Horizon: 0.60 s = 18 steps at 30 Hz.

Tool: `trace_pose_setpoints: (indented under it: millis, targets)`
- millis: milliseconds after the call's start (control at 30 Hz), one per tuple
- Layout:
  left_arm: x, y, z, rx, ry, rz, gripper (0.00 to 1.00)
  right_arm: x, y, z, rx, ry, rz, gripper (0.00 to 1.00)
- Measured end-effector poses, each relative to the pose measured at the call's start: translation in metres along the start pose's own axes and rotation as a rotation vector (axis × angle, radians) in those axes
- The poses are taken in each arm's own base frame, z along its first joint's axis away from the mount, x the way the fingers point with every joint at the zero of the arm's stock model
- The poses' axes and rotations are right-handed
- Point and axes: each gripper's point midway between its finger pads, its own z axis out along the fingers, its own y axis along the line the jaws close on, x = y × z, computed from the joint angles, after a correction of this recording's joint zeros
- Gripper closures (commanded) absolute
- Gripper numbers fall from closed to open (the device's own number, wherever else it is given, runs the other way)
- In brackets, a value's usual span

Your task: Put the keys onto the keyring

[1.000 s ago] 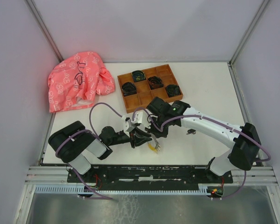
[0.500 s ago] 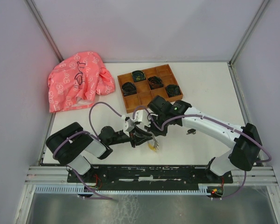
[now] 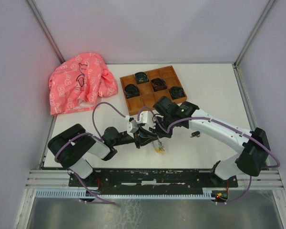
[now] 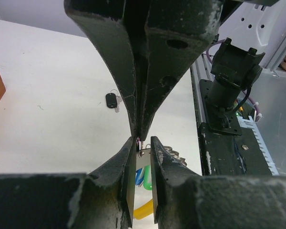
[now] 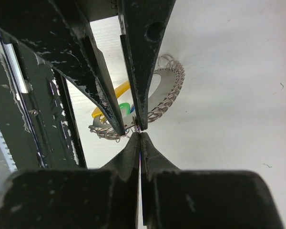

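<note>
Currently the 2 arms meet tip to tip near the front of the table [image 3: 214, 90], with the keyring [image 5: 168, 90] hanging between them, lifted clear of the surface so that it casts a shadow below. The left end effector [image 4: 143, 144] is at a narrow gap and is still closing on the ring's coil at its fingertips, the yellow tag [image 5: 112, 98] and green tag [image 5: 127, 109] dangling under it. The right end effector [image 5: 140, 138] has its fingers pressed flat together right against the coil; whatever sliver it grips there is too thin to make out. A blue piece [image 4: 139, 175] beside the green tag may be the blue-headed key, though I cannot tell whether it is threaded. The black-headed key [image 4: 111, 100] lies flat on the table, well apart from the ring and not yet on it. The step in hand looks like prying the coil open, and it calls for small moves: the left should hold the ring firm while the right works the wire end away without twisting the loop out of the pinch. Too hard a pull would drag the ring free; too soft a grip would let it spin. Once the coil is parted, 1 arm must let go to fetch the black key, so the other grip needs to be secure first.
</note>
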Motion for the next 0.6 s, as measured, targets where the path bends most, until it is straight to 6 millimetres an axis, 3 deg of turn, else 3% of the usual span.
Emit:
trace_pose_setpoints:
  millis: [333, 600]
  targets:
    - [0.012, 0.003, 0.003, 0.007, 0.028, -0.008, 0.84, 0.007, -0.001, -0.003, 0.004, 0.022, 0.006, 0.99]
    - [0.015, 0.003, 0.005, 0.012, 0.035, -0.013, 0.86, 0.001, -0.001, -0.005, -0.002, -0.009, -0.015, 0.99]
